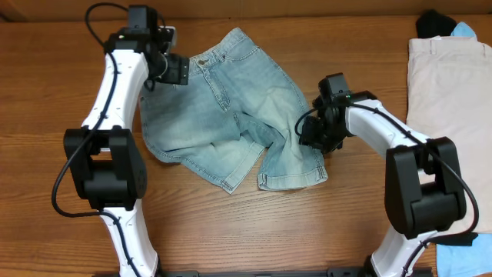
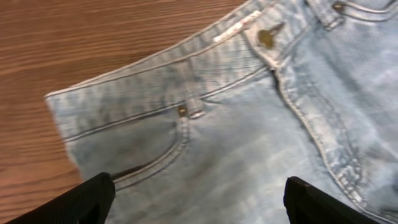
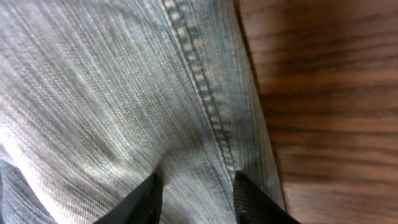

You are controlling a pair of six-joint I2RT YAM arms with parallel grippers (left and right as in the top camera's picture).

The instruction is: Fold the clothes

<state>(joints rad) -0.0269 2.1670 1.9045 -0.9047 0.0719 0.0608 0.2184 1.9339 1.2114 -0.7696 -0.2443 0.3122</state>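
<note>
The light-blue denim shorts (image 1: 231, 115) lie spread on the wooden table, waistband at the far side, legs toward the near edge. My left gripper (image 1: 175, 71) hovers over the waistband's left end, open, with nothing between its fingers (image 2: 199, 202). The left wrist view shows the waistband, a belt loop, the button and a front pocket of the shorts (image 2: 249, 124). My right gripper (image 1: 311, 137) is at the outer edge of the right leg. Its fingers (image 3: 196, 199) are drawn close together, with a ridge of the shorts' denim (image 3: 93, 93) next to the side seam not yet pinched between them.
A beige garment (image 1: 450, 115) lies at the right edge of the table, with a black item (image 1: 434, 23) and a light-blue item (image 1: 463, 31) behind it. Another blue piece (image 1: 461, 240) sits at the near right. Bare wood (image 1: 231, 231) lies in front of the shorts.
</note>
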